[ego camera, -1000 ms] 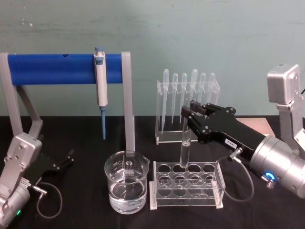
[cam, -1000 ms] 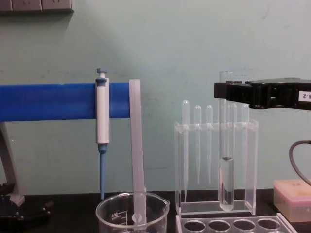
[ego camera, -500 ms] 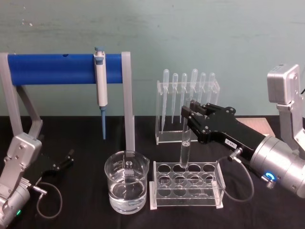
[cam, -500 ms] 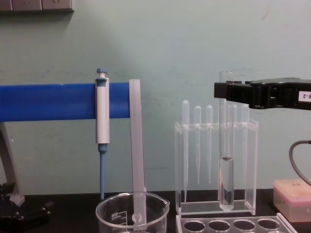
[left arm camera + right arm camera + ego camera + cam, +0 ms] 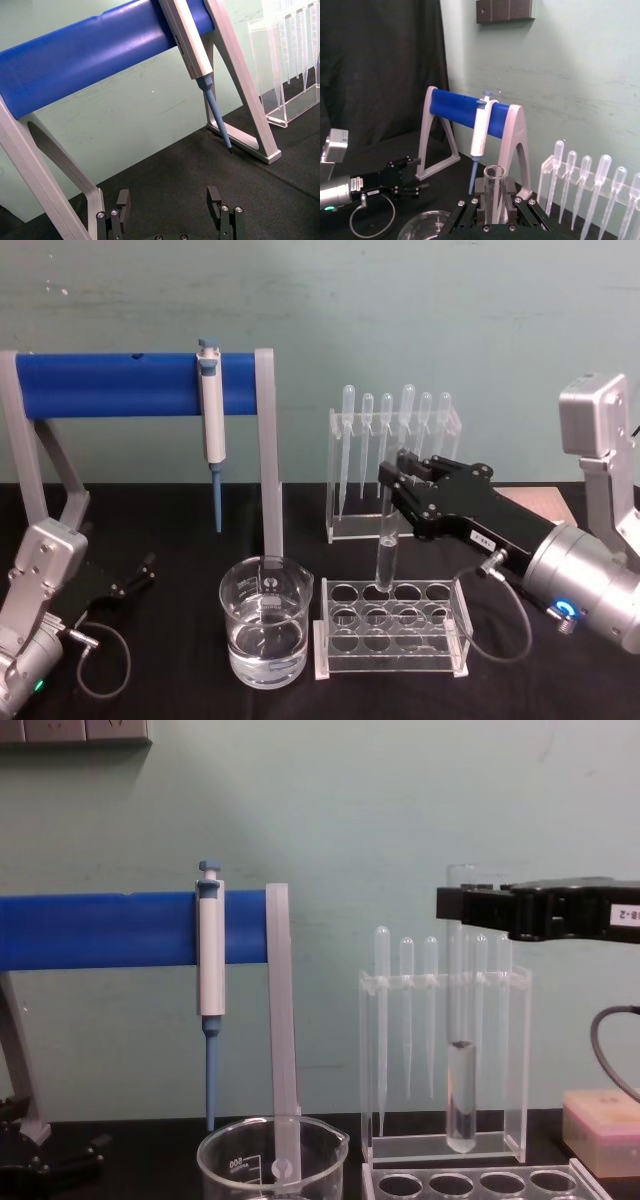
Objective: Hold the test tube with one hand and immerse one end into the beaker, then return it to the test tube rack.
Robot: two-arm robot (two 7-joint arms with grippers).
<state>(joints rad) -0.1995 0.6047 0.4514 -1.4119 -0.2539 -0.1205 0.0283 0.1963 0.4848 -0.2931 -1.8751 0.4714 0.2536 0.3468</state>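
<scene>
Test tube (image 5: 386, 540) right of centre, long axis vertical, rim up, round bottom just above rack (image 5: 392, 665); we record right gripper (image 5: 391, 478) clamped near its rim. Left gripper (image 5: 140, 576) lower left, fingers apart.

Over at 3 o'clock, the right gripper (image 5: 389, 477) is black and blocky, with a small white label (image 5: 484, 537), on a fat silver wrist (image 5: 590, 585) with a blue glowing ring (image 5: 568, 612) and a looping grey cable (image 5: 529, 625). At 8 o'clock, the left gripper (image 5: 149, 565) is black too, studded with silver screws (image 5: 222, 208), on a boxy silver wrist (image 5: 40, 560) with a green light (image 5: 37, 686).
</scene>
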